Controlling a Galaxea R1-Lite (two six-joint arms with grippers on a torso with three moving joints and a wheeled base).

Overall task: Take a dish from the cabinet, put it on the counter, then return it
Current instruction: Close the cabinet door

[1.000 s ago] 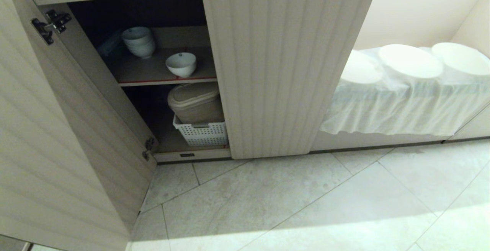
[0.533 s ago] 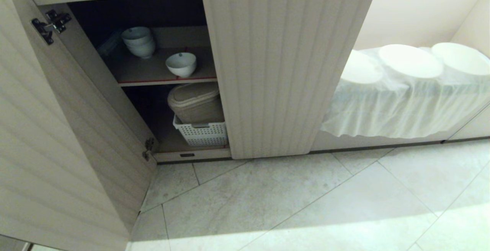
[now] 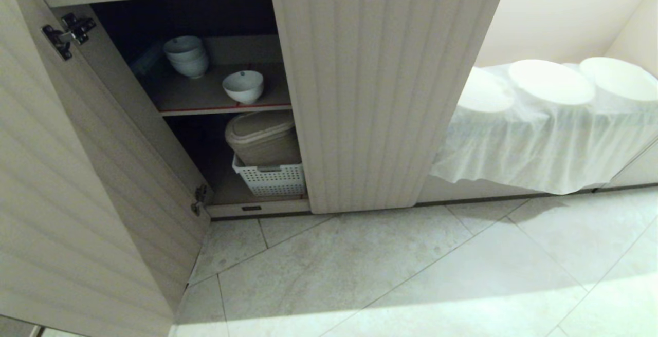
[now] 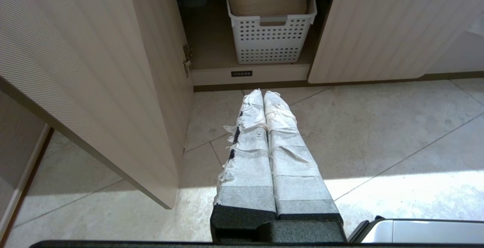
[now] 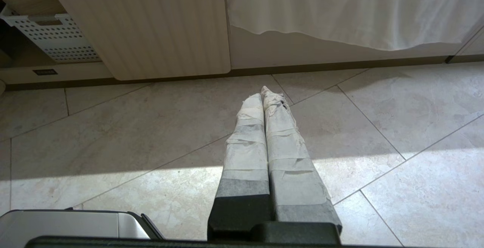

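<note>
The bowl [image 3: 243, 86] sits on the upper shelf of the open cabinet [image 3: 205, 95], above a white basket [image 3: 271, 178], while the left gripper [image 4: 263, 93] and right gripper [image 5: 264, 93], both closed and empty, hang over the floor before the cabinet.

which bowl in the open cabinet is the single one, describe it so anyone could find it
In the cabinet, left door swung open, look at the upper shelf with the red front strip. The bowl stands alone near that front edge, above the white basket. Unlike the stack of bowls farther back and left, nothing is nested in it.
</note>
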